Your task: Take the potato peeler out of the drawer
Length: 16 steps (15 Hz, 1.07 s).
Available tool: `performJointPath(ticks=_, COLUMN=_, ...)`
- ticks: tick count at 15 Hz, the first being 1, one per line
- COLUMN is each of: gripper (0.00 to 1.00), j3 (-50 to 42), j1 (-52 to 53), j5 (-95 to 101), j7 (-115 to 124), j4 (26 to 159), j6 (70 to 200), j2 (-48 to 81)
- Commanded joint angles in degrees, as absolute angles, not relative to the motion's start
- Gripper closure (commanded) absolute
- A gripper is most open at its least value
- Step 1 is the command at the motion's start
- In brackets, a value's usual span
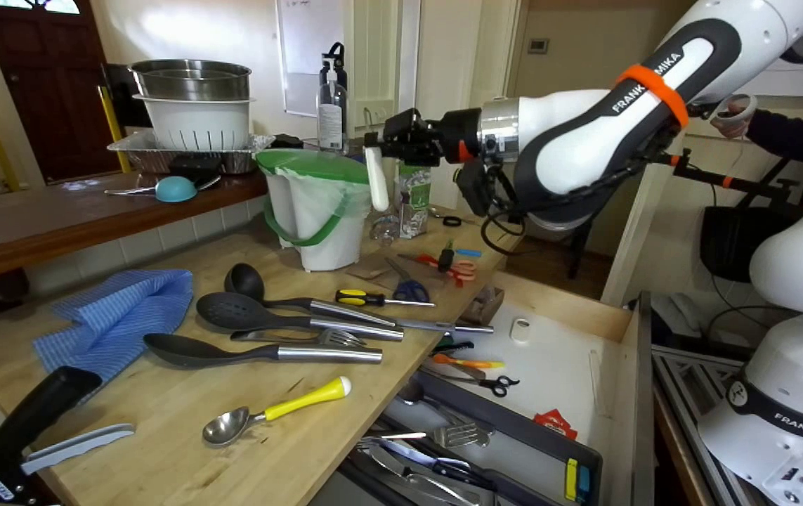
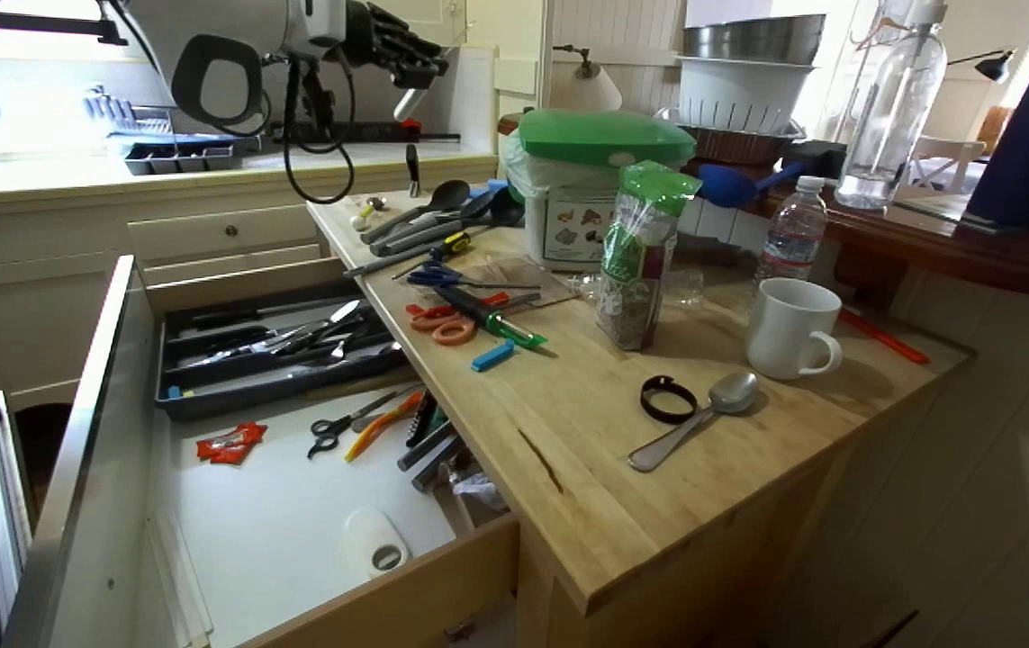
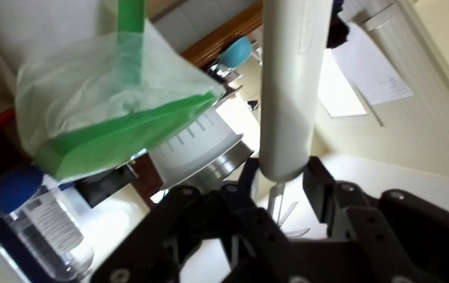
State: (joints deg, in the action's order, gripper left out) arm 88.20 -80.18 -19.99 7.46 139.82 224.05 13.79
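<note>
Gripper [image 3: 282,173] is clenched on a white-handled tool [image 1: 377,181], at one end of its handle; I judge it to be the potato peeler, though its working end I can't make out. It hangs well above the level of the pulled-out drawer [image 2: 271,522] and the countertop [image 2: 622,517], so the taking-out looks done and a set-down remains.

What worries me is that smooth, rounded handle: pinched so near its end, it could pivot or slip if knocked. Depth is hard to read, so a careless descent might strike the bin [image 1: 341,242]. Released high, it could bounce off the countertop's edge into the drawer.

By count, I have one tool in hand and one bin. Also on the countertop: one ladle [image 1: 245,282], one slotted spoon [image 1: 292,322], two plain spoons [image 1: 303,353], one yellow-handled scoop [image 1: 289,407], one screwdriver [image 1: 360,298], one mug [image 2: 789,328], and one black-and-green tool [image 2: 478,312] that might be a second peeler. Inside the drawer: one tray [image 2: 262,393], one pair of black scissors [image 2: 347,421], one red packet [image 2: 232,442], one white cylinder [image 2: 365,531]. The cutlery [image 1: 456,436] overlaps too much to count.
</note>
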Motion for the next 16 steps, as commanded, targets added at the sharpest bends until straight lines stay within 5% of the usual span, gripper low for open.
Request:
performJointPath(ticks=1, gripper=0.91, j3=90.80, j1=-86.90, j5=-30.83, j7=4.27, j4=135.35, j6=213.48, j2=2.41)
performJointPath(ticks=6, gripper=0.91, j3=88.20, j1=-88.32, j5=-40.40, j7=-2.43, j4=131.79, j6=202.45, j2=-7.40)
performJointPath(ticks=7, gripper=0.91, j3=77.10, j1=-78.81, j5=-36.10, j7=3.52, j4=131.74, j6=201.78, j2=-8.65)
performJointPath(ticks=8, gripper=0.91, j3=84.65, j1=-84.95, j5=-40.62, j7=1.33, j4=129.52, j6=205.05, j2=-4.55)
performJointPath(ticks=9, gripper=0.91, j3=81.96, j1=-82.57, j5=-40.73, j7=3.33, j4=128.67, j6=205.15, j2=-4.29)
performJointPath(ticks=10, gripper=0.66, j3=83.32, j1=-83.76, j5=-38.27, j7=1.55, j4=130.75, j6=205.15, j2=-4.51)
performJointPath(ticks=12, gripper=0.66, j3=82.44, j1=-83.41, j5=-38.89, j7=2.42, j4=129.12, j6=205.15, j2=-4.30)
performJointPath(ticks=13, gripper=0.91, j3=82.26, j1=-83.39, j5=-38.93, j7=2.59, j4=128.87, j6=205.15, j2=-4.17)
performJointPath(ticks=16, gripper=0.91, j3=82.24, j1=-83.80, j5=-41.13, j7=4.86, j4=130.64, j6=209.71, j2=-4.38)
